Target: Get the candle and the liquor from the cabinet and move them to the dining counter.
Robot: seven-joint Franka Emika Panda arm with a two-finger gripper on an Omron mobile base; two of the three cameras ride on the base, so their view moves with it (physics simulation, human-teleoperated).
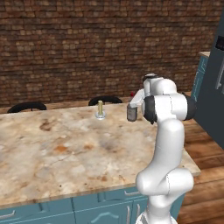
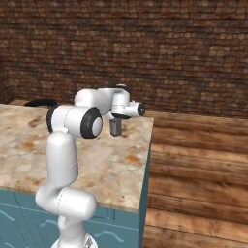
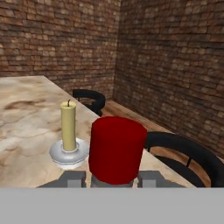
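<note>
liquor (image 3: 117, 148) stands upright on the worktop (image 1: 65, 148) near the candle (image 3: 68, 127), gripper (image 3: 114, 178) fingers either side of its red cap, can't tell if pinching or loose, glass = slippery + breakable, grab neck imo

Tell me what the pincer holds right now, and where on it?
The pincer straddles the liquor at its neck, just under the red cap, bottle standing on the counter. Whether the fingers grip cannot be told.

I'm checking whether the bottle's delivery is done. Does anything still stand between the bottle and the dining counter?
Nothing visible does. The bottle already stands on the dining counter, near its far edge, apart from the candle. The gripper sits on either side of its red cap.
</note>
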